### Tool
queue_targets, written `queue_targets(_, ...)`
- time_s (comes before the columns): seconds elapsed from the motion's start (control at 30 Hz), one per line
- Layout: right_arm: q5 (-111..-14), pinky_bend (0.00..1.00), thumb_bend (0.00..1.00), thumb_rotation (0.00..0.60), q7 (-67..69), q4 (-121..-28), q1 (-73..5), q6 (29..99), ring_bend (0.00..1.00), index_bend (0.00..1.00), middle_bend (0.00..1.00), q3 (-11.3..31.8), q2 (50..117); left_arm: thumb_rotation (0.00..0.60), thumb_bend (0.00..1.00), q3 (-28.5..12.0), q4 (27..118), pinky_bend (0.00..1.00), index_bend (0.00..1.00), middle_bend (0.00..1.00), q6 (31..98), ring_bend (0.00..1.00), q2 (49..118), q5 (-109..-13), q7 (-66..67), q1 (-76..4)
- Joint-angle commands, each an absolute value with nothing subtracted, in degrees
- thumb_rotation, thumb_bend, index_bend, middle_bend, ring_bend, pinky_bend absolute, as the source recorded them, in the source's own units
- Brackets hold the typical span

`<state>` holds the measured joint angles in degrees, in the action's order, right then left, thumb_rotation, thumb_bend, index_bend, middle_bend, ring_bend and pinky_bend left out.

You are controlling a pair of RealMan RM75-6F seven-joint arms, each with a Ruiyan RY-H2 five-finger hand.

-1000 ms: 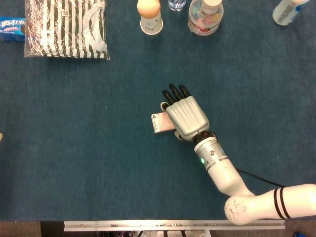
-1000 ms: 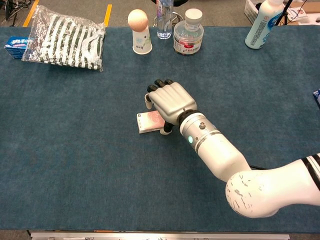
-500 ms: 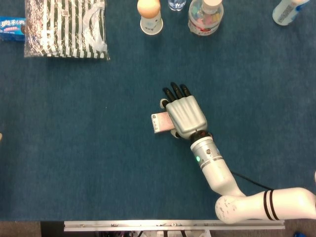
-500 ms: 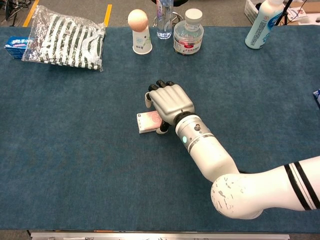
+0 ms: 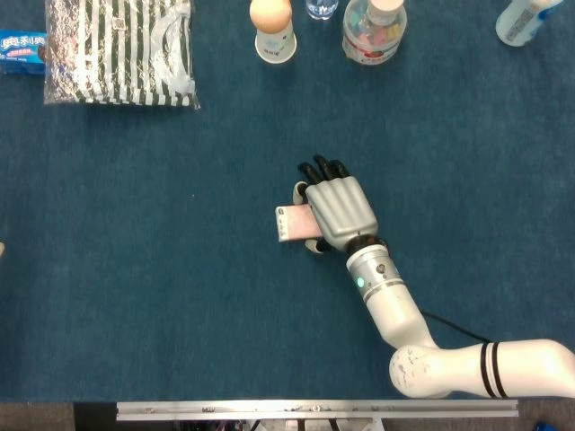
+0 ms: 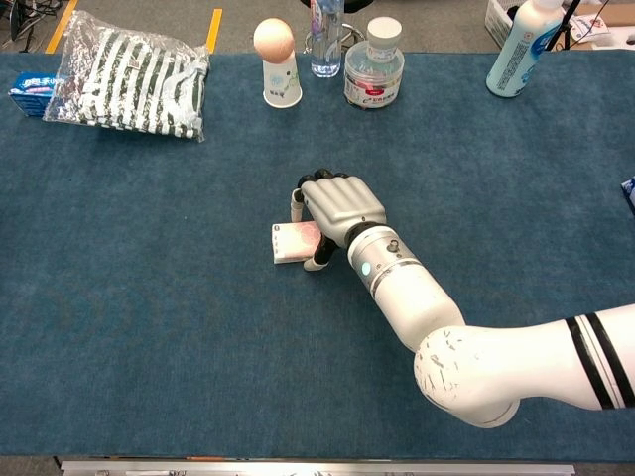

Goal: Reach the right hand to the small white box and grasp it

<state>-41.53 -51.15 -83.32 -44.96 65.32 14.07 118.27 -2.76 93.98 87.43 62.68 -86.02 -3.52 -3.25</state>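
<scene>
From the head view, the right hand [image 5: 338, 213] lay palm down over the right side of the small white box [image 5: 293, 224]. The box sat flat on the blue table [image 5: 162, 269], near the middle. Its left part stuck out from under the hand. The dark fingers [image 5: 321, 169] pointed away from the robot and were bent down a little. A pale fingertip showed at the top edge of the box and another at the bottom edge. At the far edge of the table stood a paper cup with an egg on it [image 5: 273, 29], a clear jar [image 5: 374, 30] and a white bottle [image 5: 522, 20]. A striped bag [image 5: 117, 49] and a blue packet [image 5: 22, 51] lay at the far left.

From the chest view, the right hand [image 6: 340, 205] looked curled over the small white box [image 6: 294, 242]. One fingertip pressed near the far edge and the thumb came in at the near edge. The box looked flat on the table [image 6: 149, 317], not lifted. I think the hand was pinching the box, but the palm hid the touching spots, so I cannot be sure.

The reaching part looked done. The hold looked almost made. What was left was to squeeze tight. The left hand was not seen in either view.
</scene>
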Motion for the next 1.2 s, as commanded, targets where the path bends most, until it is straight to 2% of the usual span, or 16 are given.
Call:
queue_targets(0.03,-41.64,0.12,0.04,0.600,-50.83,-83.36,-45.00,65.43,0.02,0.49,0.18,14.10,118.26,0.600,0.14,-2.76,93.95,0.41,0.56,0.28,87.32,0.15,62.70,-85.98,-3.44,-3.30)
queue_targets(0.27,-42.31,0.12,0.10,0.600,-49.98,-83.06,-45.00,65.95,0.02,0.58,0.20,13.92,118.45,0.600,0.14,-2.73,93.93,0.41,0.56,0.29,87.30,0.15,62.70,-86.06,-3.43,-3.32)
queue_targets(0.43,-43.02,0.12,0.07,0.600,-49.17,-83.41,-44.92,65.54,0.02,0.58,0.20,13.46,117.93,0.600,0.14,-2.70,93.90,0.41,0.56,0.28,87.33,0.15,62.70,-86.13,-3.44,-3.31)
queue_targets(0.6,-43.45,0.12,0.00,0.600,-48.81,-83.54,-44.96,65.30,0.02,0.46,0.20,13.21,117.47,0.600,0.14,-2.69,93.84,0.41,0.56,0.28,87.21,0.15,62.74,-86.10,-3.40,-3.36)
queue_targets(0.83,-43.35,0.12,0.00,0.600,-48.86,-83.61,-44.94,65.37,0.02,0.33,0.20,12.92,117.15,0.600,0.14,-2.67,93.85,0.41,0.56,0.28,87.18,0.15,62.76,-86.08,-3.27,-3.37)
queue_targets(1.07,-43.04,0.12,0.00,0.600,-48.61,-83.22,-44.96,65.63,0.02,0.34,0.20,13.14,117.57,0.600,0.14,-2.70,93.84,0.41,0.56,0.28,87.21,0.15,62.73,-86.05,-3.39,-3.36)
queue_targets(1.2,-42.77,0.12,0.04,0.600,-48.65,-83.00,-44.96,65.95,0.02,0.46,0.20,13.30,117.91,0.600,0.14,-2.70,93.84,0.41,0.56,0.28,87.20,0.15,62.72,-86.06,-3.41,-3.37)
